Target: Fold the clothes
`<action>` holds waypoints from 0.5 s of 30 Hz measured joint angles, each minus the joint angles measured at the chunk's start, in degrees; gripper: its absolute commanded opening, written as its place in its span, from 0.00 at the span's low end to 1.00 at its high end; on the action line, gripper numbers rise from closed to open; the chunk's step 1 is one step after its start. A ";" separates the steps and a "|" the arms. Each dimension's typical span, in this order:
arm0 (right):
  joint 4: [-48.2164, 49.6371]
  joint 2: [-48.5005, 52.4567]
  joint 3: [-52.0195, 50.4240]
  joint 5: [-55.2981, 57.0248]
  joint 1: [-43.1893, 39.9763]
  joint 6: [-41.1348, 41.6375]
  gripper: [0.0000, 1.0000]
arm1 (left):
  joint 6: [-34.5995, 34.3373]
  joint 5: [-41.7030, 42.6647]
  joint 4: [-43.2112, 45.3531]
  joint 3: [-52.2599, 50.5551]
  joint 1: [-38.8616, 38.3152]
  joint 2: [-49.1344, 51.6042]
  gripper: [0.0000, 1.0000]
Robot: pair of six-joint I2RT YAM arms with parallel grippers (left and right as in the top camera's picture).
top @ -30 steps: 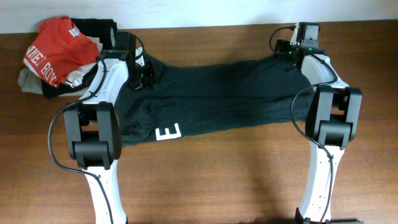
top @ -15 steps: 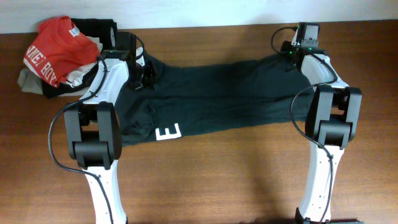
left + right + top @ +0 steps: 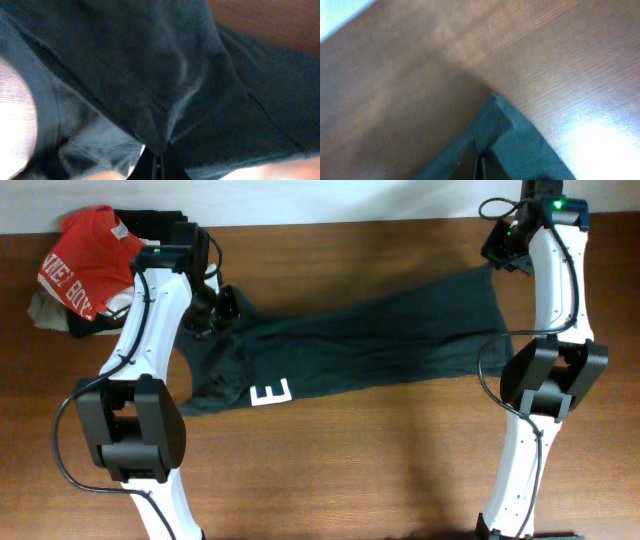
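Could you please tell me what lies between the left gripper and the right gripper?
In the overhead view, the dark shirt spans the whole stretch, pinched by the left gripper at one end and the right gripper at the other.

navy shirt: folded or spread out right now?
Partly folded: shirt is stretched lengthwise between the left gripper and right gripper, each pinching an end.

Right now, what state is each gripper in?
Left gripper: closed, pinching the dark navy-teal cloth shirt with white lettering.
Right gripper: closed on the same shirt's corner.
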 measured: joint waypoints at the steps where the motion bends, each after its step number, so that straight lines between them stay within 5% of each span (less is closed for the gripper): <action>1: -2.10 -0.11 0.85 -0.04 0.00 0.02 0.04 | 0.00 -0.76 -4.02 0.00 0.00 -0.02 0.00; 8: -22.60 -0.26 3.06 0.68 0.00 -0.02 0.04 | 0.02 -5.92 -15.78 -0.50 0.00 -0.20 0.01; 15: -24.65 -0.26 2.21 6.91 0.04 -0.07 0.04 | 0.02 -5.57 -4.48 -15.02 -0.46 -1.40 0.01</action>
